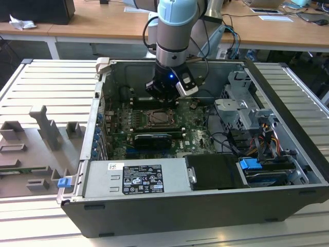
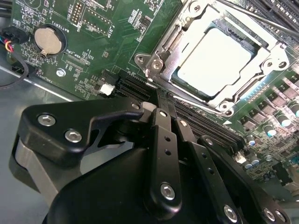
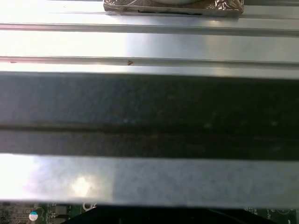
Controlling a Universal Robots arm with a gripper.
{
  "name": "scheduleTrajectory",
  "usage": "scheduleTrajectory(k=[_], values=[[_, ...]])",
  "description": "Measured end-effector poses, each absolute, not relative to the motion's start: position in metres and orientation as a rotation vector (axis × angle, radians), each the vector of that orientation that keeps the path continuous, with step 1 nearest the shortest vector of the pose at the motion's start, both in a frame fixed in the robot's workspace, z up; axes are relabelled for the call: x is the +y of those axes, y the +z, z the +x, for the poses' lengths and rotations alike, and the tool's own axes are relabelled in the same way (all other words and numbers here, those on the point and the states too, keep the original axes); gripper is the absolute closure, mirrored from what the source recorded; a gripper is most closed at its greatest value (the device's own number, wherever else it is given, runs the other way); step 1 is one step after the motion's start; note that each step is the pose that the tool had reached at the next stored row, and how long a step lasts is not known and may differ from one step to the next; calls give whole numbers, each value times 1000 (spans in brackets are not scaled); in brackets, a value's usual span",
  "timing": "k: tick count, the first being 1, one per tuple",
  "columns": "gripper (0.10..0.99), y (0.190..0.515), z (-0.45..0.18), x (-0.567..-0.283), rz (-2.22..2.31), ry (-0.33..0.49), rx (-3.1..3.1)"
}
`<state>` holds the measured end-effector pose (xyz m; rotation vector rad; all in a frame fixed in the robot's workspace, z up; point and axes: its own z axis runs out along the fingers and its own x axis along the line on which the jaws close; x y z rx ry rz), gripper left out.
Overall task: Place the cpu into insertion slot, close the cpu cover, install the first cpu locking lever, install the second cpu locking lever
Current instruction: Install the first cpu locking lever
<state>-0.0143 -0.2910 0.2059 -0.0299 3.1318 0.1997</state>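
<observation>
In the second wrist view the cpu lies flat in the insertion slot, its pale silvery face up. The cpu cover lies down over it, framing the chip through its cut-out. A thin metal locking lever runs along the slot's far side. My gripper is shut, black fingers pressed together, tips right at the slot's near corner, nothing visibly held. In the exterior view the gripper hangs inside the open case just behind the insertion slot.
A black graphics card sits just in front of the socket, the power supply in front of it. Cables and a drive cage fill the exterior view's right. A coin battery lies on the board. Case walls enclose the arm.
</observation>
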Motion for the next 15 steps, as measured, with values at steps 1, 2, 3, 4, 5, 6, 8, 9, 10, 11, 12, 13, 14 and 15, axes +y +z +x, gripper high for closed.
scheduleTrajectory(k=[1, 2, 3, 4, 5, 6, 8, 9, 10, 11, 12, 13, 14, 15], values=[[980, 206, -14, -291, -30, 199, 3132], [980, 205, -14, -291, -30, 199, 3132], [980, 205, -14, -291, -30, 198, 3132], [980, 205, -14, -291, -30, 198, 3132], [980, 204, -14, -291, -30, 197, 3132], [980, 204, -14, -291, -30, 196, 3132], [980, 204, -14, -291, -30, 195, 3132], [980, 203, -14, -291, -30, 194, 3132], [980, 203, -14, -291, -30, 193, 3132], [980, 203, -14, -291, -30, 193, 3132], [980, 204, -14, -292, -30, 193, 3132], [980, 204, -14, -292, -30, 193, 3132], [980, 205, -14, -292, -30, 193, 3132], [980, 206, -14, -292, -30, 193, 3132]])
